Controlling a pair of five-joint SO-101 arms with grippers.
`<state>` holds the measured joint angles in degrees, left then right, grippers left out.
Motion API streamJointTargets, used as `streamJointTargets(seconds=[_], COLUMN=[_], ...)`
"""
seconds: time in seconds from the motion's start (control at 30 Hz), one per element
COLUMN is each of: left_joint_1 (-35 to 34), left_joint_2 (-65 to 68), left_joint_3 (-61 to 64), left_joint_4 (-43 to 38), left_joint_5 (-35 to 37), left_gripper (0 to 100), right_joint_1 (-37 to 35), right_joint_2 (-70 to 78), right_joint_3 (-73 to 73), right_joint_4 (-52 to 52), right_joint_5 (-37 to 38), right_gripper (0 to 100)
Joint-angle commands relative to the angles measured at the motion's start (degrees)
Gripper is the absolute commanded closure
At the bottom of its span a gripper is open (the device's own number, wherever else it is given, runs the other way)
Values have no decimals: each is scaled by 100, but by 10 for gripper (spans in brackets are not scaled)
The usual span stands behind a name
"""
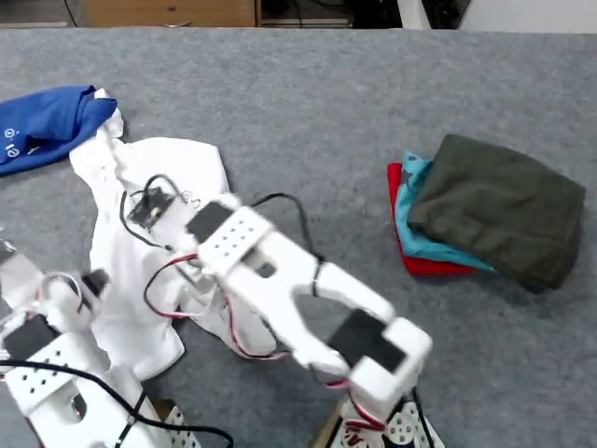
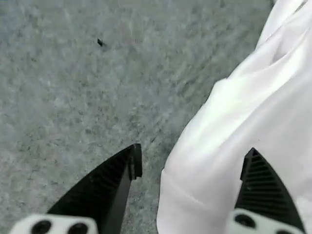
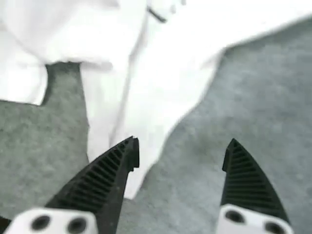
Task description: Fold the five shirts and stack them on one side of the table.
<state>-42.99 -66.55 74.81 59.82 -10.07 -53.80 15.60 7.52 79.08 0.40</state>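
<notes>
Shirts in three places on a grey table point(image 1: 308, 103): a folded stack at the right, a loose white shirt point(image 1: 196, 159) left of centre, and a bunched blue shirt point(image 1: 47, 126) at the far left edge. The stack holds a red shirt point(image 1: 424, 266) at the bottom, a teal shirt point(image 1: 431, 245) over it and a dark olive shirt point(image 1: 499, 205) on top, set slightly to the right so the lower two show along the left side. The white shirt lies crumpled and unfolded, its far corner touching the blue one.

The right arm point(image 1: 280, 271) stretches from the near edge at centre out to the left, across the white shirt's right half. Its right gripper point(image 3: 183, 142) hangs with jaws spread wide and nothing between them; in the right wrist view one finger point(image 3: 105, 183) sits over a hem of the white shirt point(image 3: 161, 73) and the other over bare table.

The left arm point(image 1: 47, 364) stands at the near left corner, beside the shirt's near left part. The left gripper point(image 2: 194, 151) is likewise spread apart and holds nothing. One finger point(image 2: 112, 185) hangs over grey table, the other over white shirt point(image 2: 253, 107), with the cloth's edge running between them. Whether either gripper touches the fabric cannot be told.
</notes>
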Motion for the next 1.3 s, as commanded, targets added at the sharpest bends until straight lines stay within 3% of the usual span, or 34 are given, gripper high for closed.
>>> streamJointTargets(seconds=[0.0,0.13,0.33,0.5,0.77,0.87,1.03,1.27], left_joint_1=[114,510,607,589,571,571,624,791], left_joint_2=[-145,-180,-338,-585,-1121,-1226,-1226,-1218], left_joint_3=[484,967,985,932,923,941,941,888], left_joint_4=[-185,-185,-220,-334,-1635,-2286,-3130,-3244], left_joint_5=[-158,-158,-158,-158,-132,308,791,782], left_gripper=[675,676,819,978,974,974,973,968], right_joint_1=[-110,-110,154,593,1727,2062,2211,2264], right_joint_2=[637,1279,1596,1596,1578,1253,57,-1727], right_joint_3=[-558,-901,-1007,-1297,-2220,-2229,-1578,321], right_joint_4=[-18,-18,-9,633,1969,2145,2171,1943], right_joint_5=[-62,-62,-62,-62,-53,-9,378,809], right_gripper=[714,751,998,994,994,994,994,991])
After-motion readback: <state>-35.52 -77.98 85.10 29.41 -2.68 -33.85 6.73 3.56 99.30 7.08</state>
